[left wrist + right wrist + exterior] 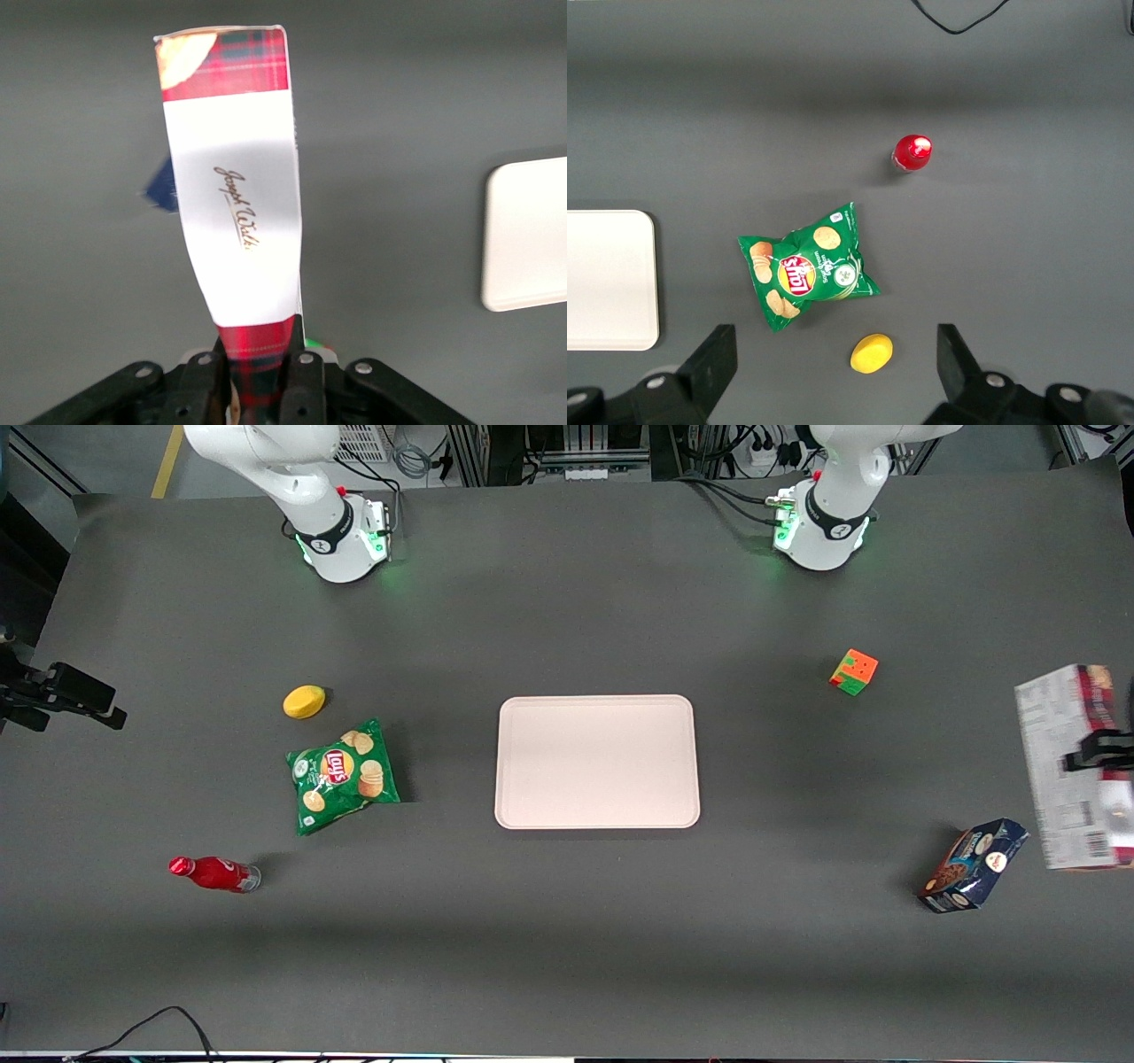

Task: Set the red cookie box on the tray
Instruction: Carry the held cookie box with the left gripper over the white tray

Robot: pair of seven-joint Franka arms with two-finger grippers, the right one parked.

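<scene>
- Nearest the front camera lies a red bottle (215, 873) on its side, toward the parked arm's end of the table (567, 921).
- Toward the working arm's end, about as near the camera, a dark blue cookie box (973, 865) rests tilted on the table.
- Just above and beside that blue box, the red cookie box (1074, 767) hangs in the air, clear of the table, its grey-white printed side facing the front camera.
- Clamped on one end of the red cookie box is the gripper (259, 376); its fingers (304, 382) press on the red plaid end, with the white band and the rest of the carton sticking out past them.
- At the middle of the table the pale tray (597, 762) lies flat, well apart from the held box.
- A colourful puzzle cube (854, 671) sits farther from the camera than the held box.
- Toward the parked arm's end lie a green chip bag (342, 775) and, just beside it and farther from the camera, a yellow lemon (304, 701).
</scene>
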